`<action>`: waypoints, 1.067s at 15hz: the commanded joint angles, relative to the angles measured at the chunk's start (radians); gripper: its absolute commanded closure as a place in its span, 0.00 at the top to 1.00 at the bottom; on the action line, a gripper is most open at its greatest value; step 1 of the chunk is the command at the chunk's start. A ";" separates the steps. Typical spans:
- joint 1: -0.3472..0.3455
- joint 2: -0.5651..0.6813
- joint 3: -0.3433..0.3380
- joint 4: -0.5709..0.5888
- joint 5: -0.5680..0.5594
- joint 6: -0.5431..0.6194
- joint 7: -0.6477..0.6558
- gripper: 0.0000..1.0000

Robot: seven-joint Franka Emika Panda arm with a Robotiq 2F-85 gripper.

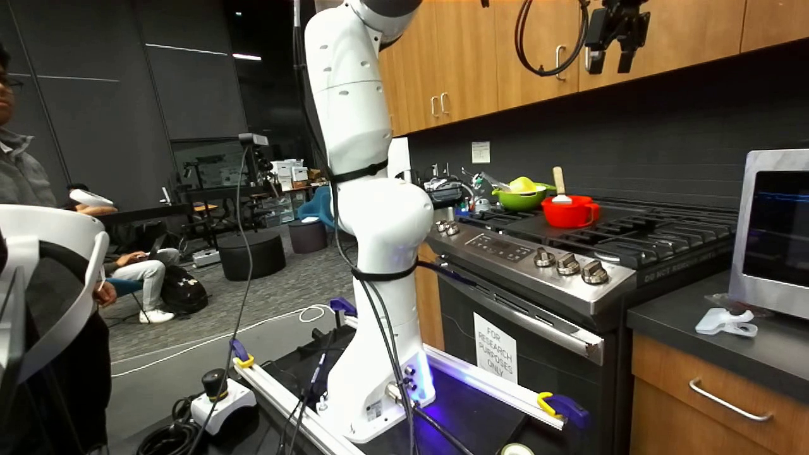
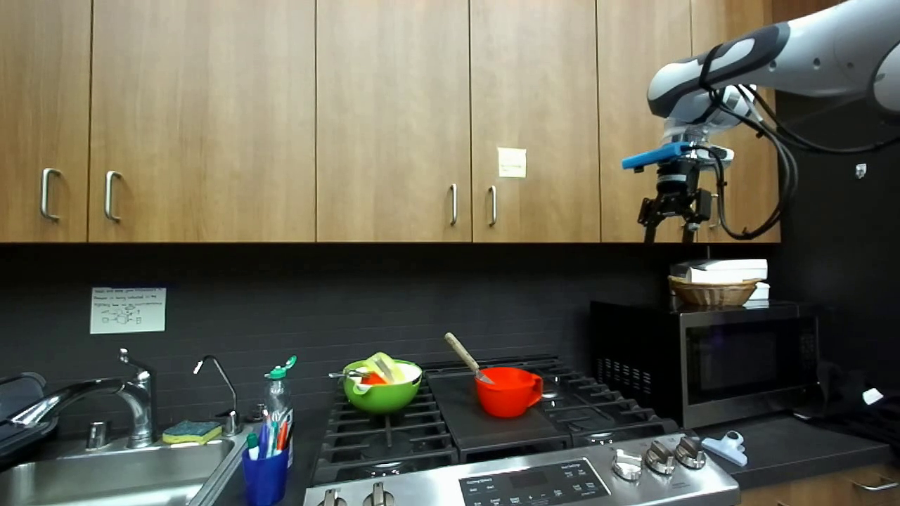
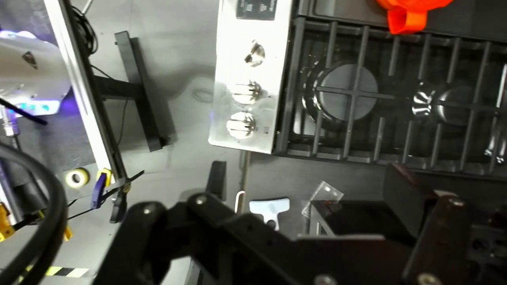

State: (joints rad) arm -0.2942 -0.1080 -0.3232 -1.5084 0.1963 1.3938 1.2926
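My gripper (image 1: 610, 62) is open and empty, pointing down high in front of the wooden upper cabinets. It also shows in an exterior view (image 2: 669, 233) above and in front of the microwave (image 2: 749, 362). In the wrist view its fingers (image 3: 311, 184) are spread wide, with nothing between them touching. Below it lie a white clip (image 3: 270, 209) and a clear plastic packet (image 3: 323, 196) on the dark counter. The clip also shows in both exterior views (image 1: 727, 322) (image 2: 726, 448). A red pot (image 2: 508, 393) with a wooden-handled spatula (image 2: 464, 353) stands on the stove, away from the gripper.
A green bowl (image 2: 383, 398) with yellow and orange items sits on the stove grates (image 2: 387, 450). A basket (image 2: 714, 292) with white boxes stands on the microwave. A sink (image 2: 112, 485) and a blue pen cup (image 2: 266, 478) are beside the stove. A person (image 1: 38, 170) stands behind the arm.
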 commanded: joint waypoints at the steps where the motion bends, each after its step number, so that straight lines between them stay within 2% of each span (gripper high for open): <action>1: -0.020 0.079 -0.005 0.041 0.011 0.133 0.077 1.00; 4: -0.026 0.119 -0.010 0.013 -0.054 0.277 0.088 1.00; 7: -0.042 0.154 -0.028 0.012 -0.137 0.354 0.077 1.00; 12: -0.070 0.164 -0.056 0.019 -0.241 0.396 0.015 1.00; 16: -0.083 0.161 -0.064 0.035 -0.281 0.370 -0.132 1.00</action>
State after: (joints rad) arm -0.3700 0.0538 -0.3852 -1.4973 -0.0577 1.7815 1.2552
